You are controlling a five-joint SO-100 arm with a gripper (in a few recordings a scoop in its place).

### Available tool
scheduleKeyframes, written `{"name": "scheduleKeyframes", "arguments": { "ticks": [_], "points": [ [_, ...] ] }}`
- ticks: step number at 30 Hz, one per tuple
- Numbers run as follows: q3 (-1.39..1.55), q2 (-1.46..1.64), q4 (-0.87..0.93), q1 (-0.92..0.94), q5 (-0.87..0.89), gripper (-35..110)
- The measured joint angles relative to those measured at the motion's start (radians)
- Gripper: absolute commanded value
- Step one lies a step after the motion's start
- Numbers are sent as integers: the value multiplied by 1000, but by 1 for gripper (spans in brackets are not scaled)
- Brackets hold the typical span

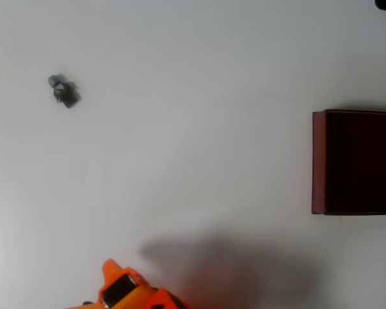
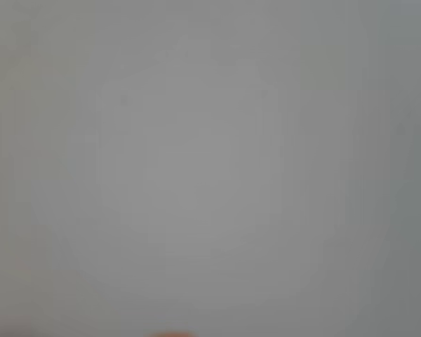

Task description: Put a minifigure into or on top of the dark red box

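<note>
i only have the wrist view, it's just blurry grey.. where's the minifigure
Observer: In the overhead view the minifigure lies on the white table, far at the upper left.
Operator: and the box
Observer: The dark red box sits at the right edge of that view, cut off by the frame, its dark inside empty as far as it shows.
Operator: where's my arm then
Observer: The orange arm pokes in at the bottom edge, left of centre, well apart from both the figure and the box. I cannot tell whether its jaws are open.
</note>
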Motion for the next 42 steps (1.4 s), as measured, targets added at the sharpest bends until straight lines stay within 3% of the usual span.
{"name": "scheduleKeyframes", "arguments": {
  "ticks": [17,23,28,31,35,39,42],
  "points": [
    [5,2,0,0,55,0],
    [-12,-2,-64,104,480,1],
    [-14,0,-121,181,980,8],
    [52,0,-264,153,1292,20],
    [110,-86,-471,89,1644,24],
    [71,-233,-494,100,1787,25],
    [-129,-460,-382,147,1784,26]
  ]
}}
